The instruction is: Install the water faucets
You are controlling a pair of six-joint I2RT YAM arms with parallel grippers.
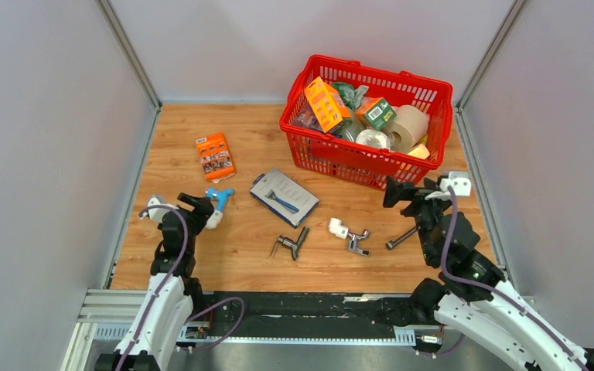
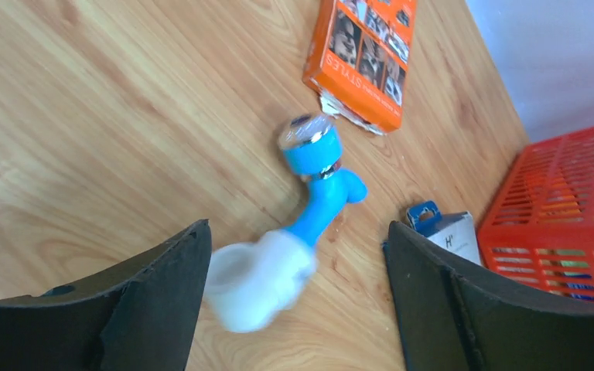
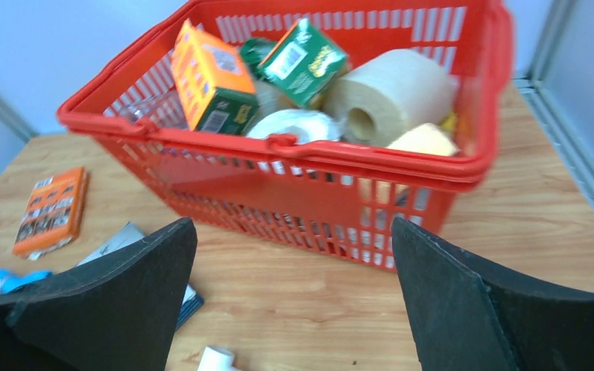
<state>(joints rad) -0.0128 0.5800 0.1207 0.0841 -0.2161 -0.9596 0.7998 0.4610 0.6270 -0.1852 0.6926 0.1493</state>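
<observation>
The water faucet is light blue with a white end fitting. The basket is red with slotted walls. The packet is orange. The desk shows light wood grain.

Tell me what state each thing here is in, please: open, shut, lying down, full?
Light-blue tap, lying on the table, not clamped.
Left gripper, open, fingers either side of the tap's white end.
Right gripper, open, holding nothing.
Dark grey tap, lying loose.
Chrome tap, lying loose, white elbow attached.
Red basket, upright, full.
Orange packet, lying flat.
</observation>
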